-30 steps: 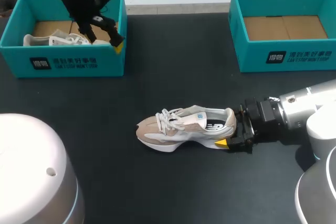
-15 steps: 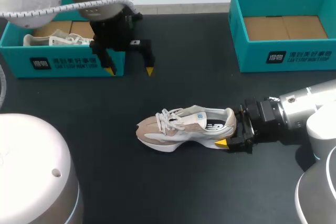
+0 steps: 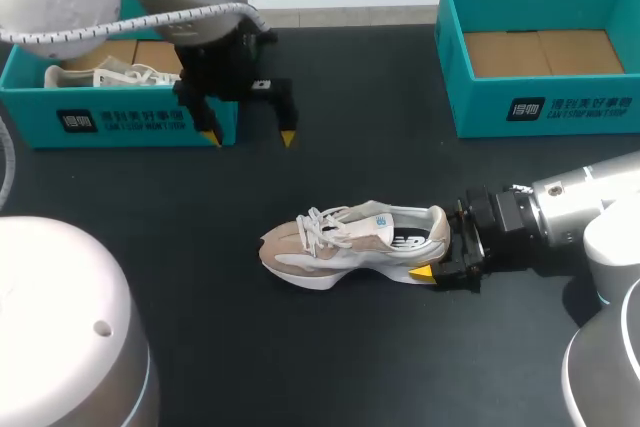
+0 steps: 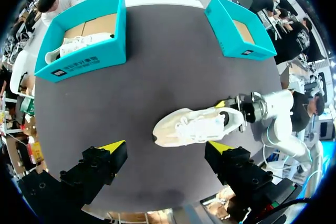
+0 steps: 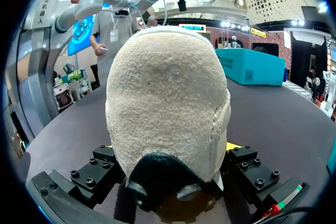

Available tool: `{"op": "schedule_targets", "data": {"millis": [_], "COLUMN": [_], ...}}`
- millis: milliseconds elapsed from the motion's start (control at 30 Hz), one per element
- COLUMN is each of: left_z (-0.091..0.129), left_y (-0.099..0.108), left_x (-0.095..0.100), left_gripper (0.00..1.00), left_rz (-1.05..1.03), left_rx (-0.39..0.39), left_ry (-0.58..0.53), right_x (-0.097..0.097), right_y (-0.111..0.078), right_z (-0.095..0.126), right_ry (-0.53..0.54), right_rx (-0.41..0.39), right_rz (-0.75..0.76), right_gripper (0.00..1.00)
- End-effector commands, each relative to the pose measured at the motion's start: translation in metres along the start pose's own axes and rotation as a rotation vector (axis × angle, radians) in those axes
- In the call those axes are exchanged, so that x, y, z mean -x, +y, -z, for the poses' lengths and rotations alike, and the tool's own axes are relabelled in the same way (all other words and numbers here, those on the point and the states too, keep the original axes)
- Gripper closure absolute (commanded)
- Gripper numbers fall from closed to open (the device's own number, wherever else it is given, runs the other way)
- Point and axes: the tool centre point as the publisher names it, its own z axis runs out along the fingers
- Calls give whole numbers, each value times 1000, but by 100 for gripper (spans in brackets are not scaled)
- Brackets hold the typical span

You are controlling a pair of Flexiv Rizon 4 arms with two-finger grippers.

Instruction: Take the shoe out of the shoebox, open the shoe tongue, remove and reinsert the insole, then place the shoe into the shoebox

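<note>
From above the teal shoebox [image 3: 120, 112] the left gripper [image 3: 248, 137] has swung within the last second. It now hangs over the table [image 3: 300, 367] just in front of that box's near corner, hardly shifted in the last half second. Its fingers are spread wide and hold nothing. A second shoe [image 3: 100, 75] lies inside the box. The right gripper [image 3: 440, 249] has not moved: its fingers press the heel of the shoe [image 3: 345, 242] from both sides, pinching it. The shoe stands on its sole in the middle of the table, laces up, toe toward the left arm's side, exactly where it stood before.
</note>
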Motion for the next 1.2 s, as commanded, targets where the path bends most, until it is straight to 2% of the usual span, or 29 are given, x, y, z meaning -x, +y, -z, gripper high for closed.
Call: {"op": "schedule_targets", "data": {"millis": [33, 167, 300, 633, 1033, 1200], "left_z": [-10, -28, -44, -65, -84, -90], "left_y": [5, 12, 16, 22, 28, 31], "left_x": [-9, -27, -44, -84, -118, -126], "left_gripper": [0, 0, 0, 0, 0, 0], "left_rz": [-21, -26, -22, 8, -18, -27], "left_rx": [31, 84, 105, 178, 162, 156], "left_ry": [-35, -29, -30, -53, -203, -278], "right_x": [0, 0, 0, 0, 0, 0], "right_y": [-4, -4, -4, -4, -4, -4], "right_z": [-3, -3, -3, -3, -3, -3], "right_ry": [0, 0, 0, 0, 0, 0], "right_rx": [-1, -1, -1, -1, -1, -1], "right_rz": [0, 0, 0, 0, 0, 0], "right_gripper": [100, 100, 100, 100, 100, 100]}}
